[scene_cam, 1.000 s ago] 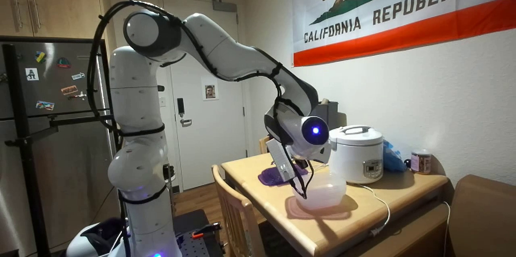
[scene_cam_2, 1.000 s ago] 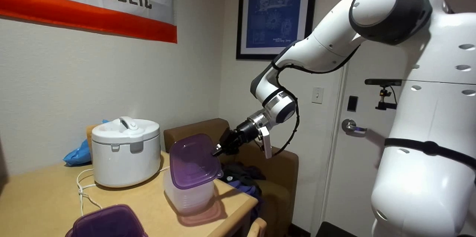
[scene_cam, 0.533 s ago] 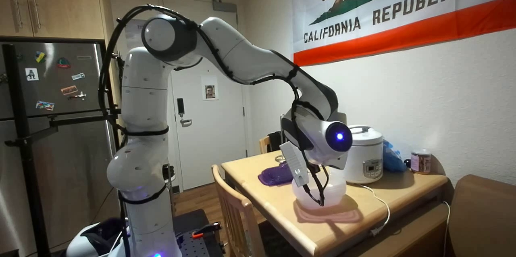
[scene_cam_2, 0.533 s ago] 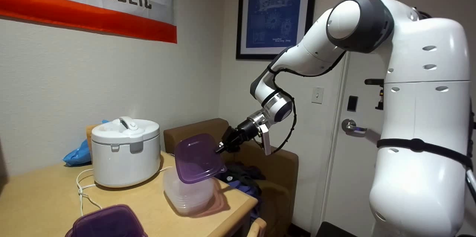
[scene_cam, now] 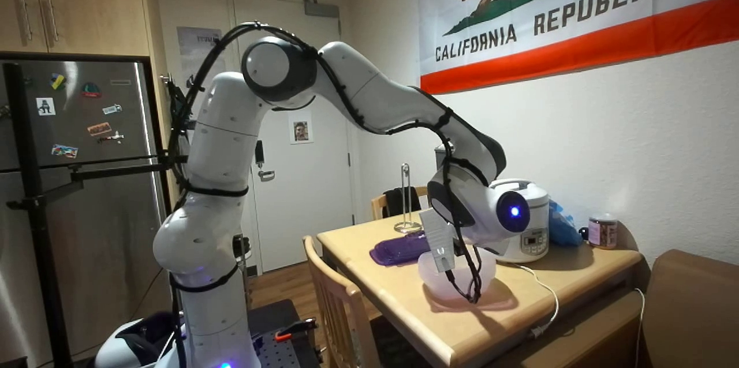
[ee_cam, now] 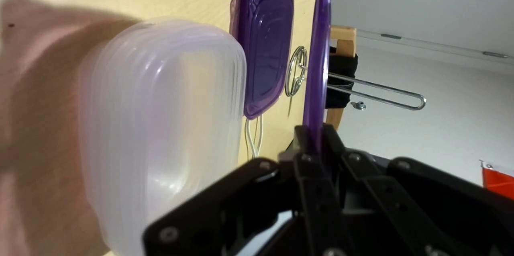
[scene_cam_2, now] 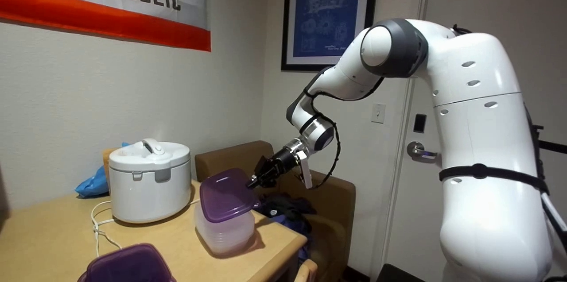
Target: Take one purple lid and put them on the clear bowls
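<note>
My gripper [ee_cam: 316,135] is shut on the edge of one purple lid [ee_cam: 317,67], which I see almost edge-on in the wrist view. In an exterior view this purple lid [scene_cam_2: 226,195] slopes above the clear bowls, the gripper [scene_cam_2: 251,183] holding it at its right side. The nested clear bowls [ee_cam: 120,107] stand upright on the table, uncovered in the wrist view, with a gap between them and the lid. An exterior view shows the bowls [scene_cam: 428,275] partly behind the wrist; the held lid is hidden there. More purple lids [ee_cam: 269,43] lie stacked flat beyond the bowls.
Close to the bowls is a white rice cooker [scene_cam_2: 150,189], its white cord [scene_cam_2: 95,224] lying on the table [scene_cam_2: 53,242]. A metal stand [scene_cam: 406,200] rises behind the stacked lids. A wooden chair [scene_cam: 340,293] is at the table's edge.
The arm has leaned out over the table, its wrist shifting right and lower in an exterior view. Lately the held lid has dropped and shifted left over the bowls. The grip is unchanged.
</note>
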You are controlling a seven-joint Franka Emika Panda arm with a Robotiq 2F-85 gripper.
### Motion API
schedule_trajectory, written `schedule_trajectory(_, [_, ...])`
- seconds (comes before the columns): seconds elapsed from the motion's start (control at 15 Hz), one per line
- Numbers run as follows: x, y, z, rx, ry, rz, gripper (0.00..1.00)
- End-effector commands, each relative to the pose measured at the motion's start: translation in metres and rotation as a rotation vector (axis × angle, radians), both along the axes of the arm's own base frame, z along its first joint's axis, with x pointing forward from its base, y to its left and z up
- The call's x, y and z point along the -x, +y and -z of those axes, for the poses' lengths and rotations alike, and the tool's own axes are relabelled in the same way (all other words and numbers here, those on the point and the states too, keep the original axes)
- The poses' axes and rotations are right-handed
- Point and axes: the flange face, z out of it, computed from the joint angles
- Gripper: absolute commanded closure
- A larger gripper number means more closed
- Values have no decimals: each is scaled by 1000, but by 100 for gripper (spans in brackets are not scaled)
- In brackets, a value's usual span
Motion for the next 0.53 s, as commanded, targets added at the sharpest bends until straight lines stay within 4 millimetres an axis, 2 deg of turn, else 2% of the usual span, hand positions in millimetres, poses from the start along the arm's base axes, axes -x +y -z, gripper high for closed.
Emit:
schedule_trajectory(0.0, [-18, -4, 19, -44, 50, 62, 98])
schedule_trajectory(0.47, [-26, -10, 53, -101, 104, 111, 98])
